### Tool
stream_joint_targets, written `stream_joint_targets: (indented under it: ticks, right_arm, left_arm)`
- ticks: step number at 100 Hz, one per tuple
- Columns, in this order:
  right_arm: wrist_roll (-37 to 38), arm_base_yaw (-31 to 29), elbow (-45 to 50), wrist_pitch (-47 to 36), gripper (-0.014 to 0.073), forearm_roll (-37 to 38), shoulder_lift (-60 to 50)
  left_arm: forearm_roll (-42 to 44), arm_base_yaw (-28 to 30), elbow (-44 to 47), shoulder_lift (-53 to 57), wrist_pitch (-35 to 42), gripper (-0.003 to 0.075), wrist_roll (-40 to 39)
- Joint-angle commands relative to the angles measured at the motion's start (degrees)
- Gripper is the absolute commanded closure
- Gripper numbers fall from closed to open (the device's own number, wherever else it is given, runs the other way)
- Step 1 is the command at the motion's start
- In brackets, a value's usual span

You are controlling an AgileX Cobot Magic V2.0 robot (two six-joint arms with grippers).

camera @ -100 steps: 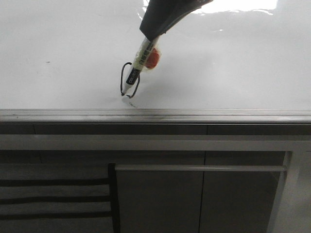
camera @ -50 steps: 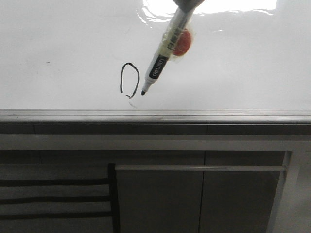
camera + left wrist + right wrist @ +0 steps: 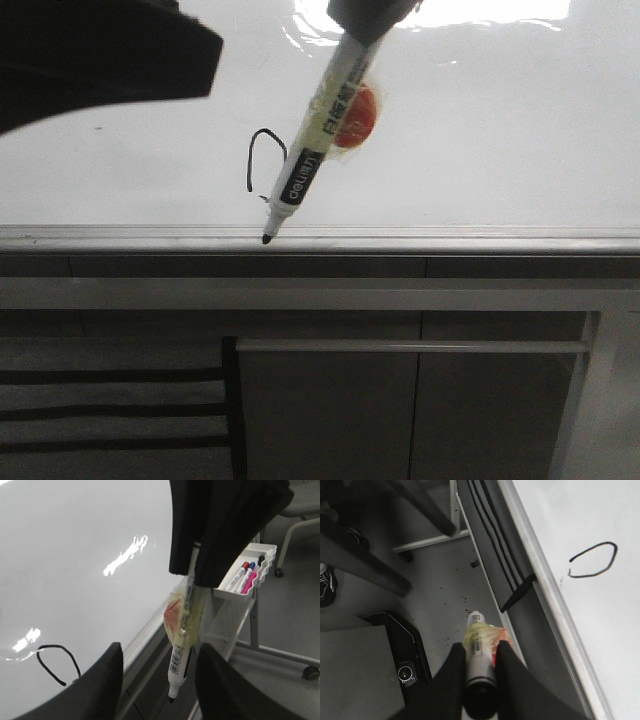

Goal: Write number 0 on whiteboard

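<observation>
The number 0 [image 3: 258, 158], a thin black oval open at its bottom, is drawn on the glossy whiteboard [image 3: 500, 130] close to its grey edge strip [image 3: 450, 238]. My right gripper [image 3: 365, 15] is shut on a white marker [image 3: 305, 170] with yellowish tape and an orange patch. The marker slants down across the 0's right side, with its tip over the edge strip. In the right wrist view the gripper [image 3: 480, 647] clamps the marker [image 3: 479, 630], and the 0 [image 3: 592, 560] lies off to the side. My left gripper [image 3: 157, 675] is open and empty, with the marker [image 3: 182, 645] hanging in front of it.
Grey cabinet panels [image 3: 330, 400] sit below the board. A white tray [image 3: 247, 575] holding several markers stands on a wire cart beside the board. On the floor are a black box [image 3: 385, 655] and furniture legs [image 3: 420, 505].
The marker's tip left the 0's bottom, lifted off to the right, and now hangs lower over the edge strip. My left arm has come into the front view's top left.
</observation>
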State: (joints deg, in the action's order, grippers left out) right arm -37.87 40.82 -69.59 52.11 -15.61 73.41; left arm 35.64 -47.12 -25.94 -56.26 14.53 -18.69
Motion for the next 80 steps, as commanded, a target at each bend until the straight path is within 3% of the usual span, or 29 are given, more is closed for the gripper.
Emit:
stream_joint_targets:
  ticks: [1,69,76,80]
  right_arm:
    - [-0.60,0.75,-1.75,-3.73,0.0668,-0.37,-1.95]
    - [-0.70,3.51,-1.75,-4.51,0.0668,-0.29,-1.95]
    - [-0.70,3.51,-1.75,-4.54,0.0668,-0.29,-1.95]
    - [-0.70,3.51,-1.75,-4.54,0.0668,-0.29,-1.95]
  left_arm:
    - [-1.45,-0.56,-1.78,-2.25,3.52,0.0417,-0.68]
    - [-7.40,-0.44,-1.78,-13.00,13.86,0.0419,-0.27]
    - [-7.40,-0.44,-1.78,-13.00,13.74,0.0448,-0.27]
    - [-7.40,-0.44,-1.78,-13.00,13.59,0.0502,-0.27]
